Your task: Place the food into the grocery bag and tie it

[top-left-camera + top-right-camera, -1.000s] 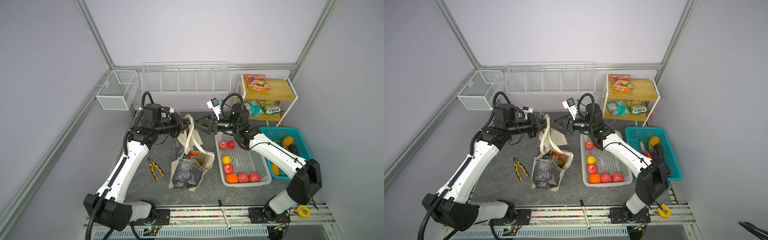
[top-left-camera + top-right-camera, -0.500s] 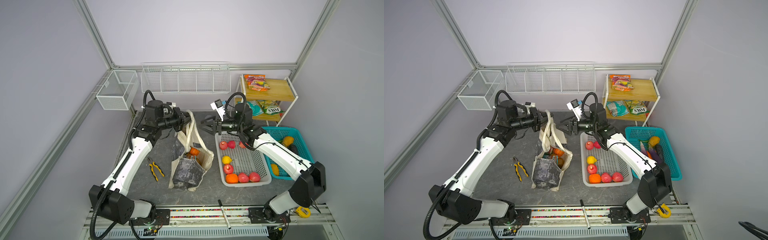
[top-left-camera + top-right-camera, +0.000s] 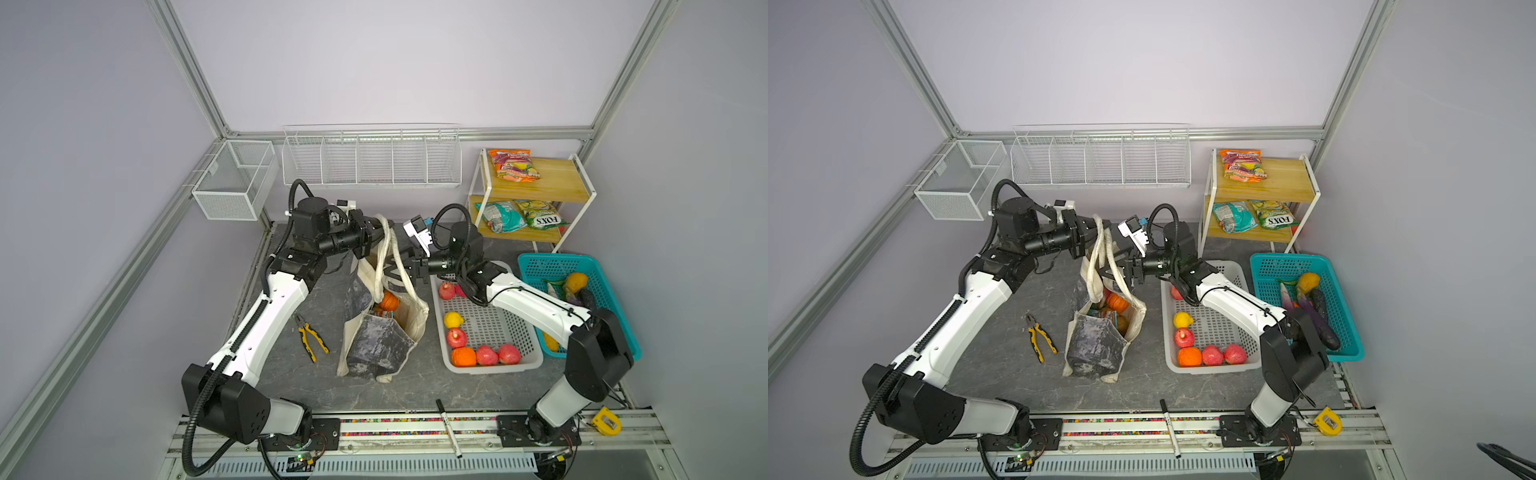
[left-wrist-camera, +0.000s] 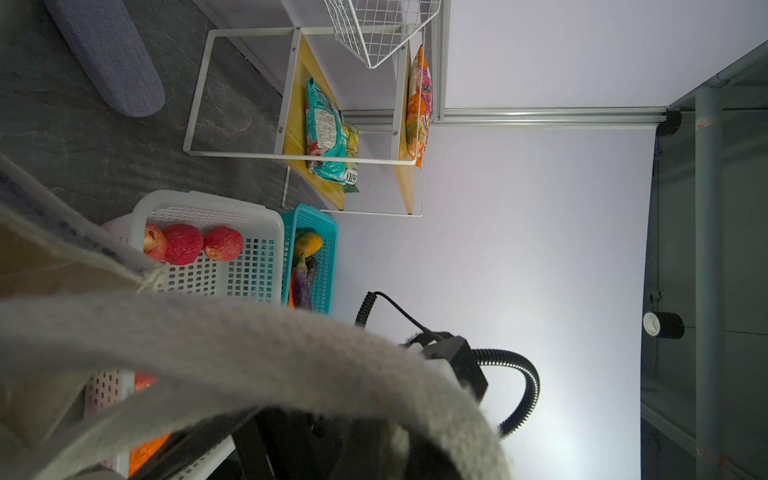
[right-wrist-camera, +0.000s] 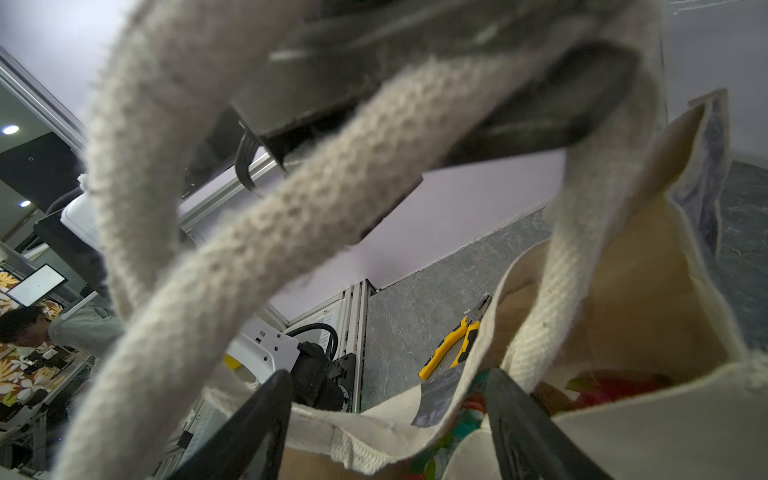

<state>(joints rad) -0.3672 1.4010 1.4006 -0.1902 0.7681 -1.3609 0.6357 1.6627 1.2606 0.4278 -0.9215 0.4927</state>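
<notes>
Above the canvas tote [image 3: 384, 332] the left gripper [image 3: 379, 233] clamps both loop handles [image 3: 390, 257]; the right gripper [image 3: 402, 272], just beside the tote's rim, gapes wide, empty (toy pumpkin [image 3: 388, 301] inside).

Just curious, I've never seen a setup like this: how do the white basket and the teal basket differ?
The white basket holds round fruit: red ones, an orange, a yellow one. The teal basket holds long vegetables, purple and dark. The white basket sits beside the grocery bag; the teal basket lies beyond it. Both are perforated plastic.
</notes>
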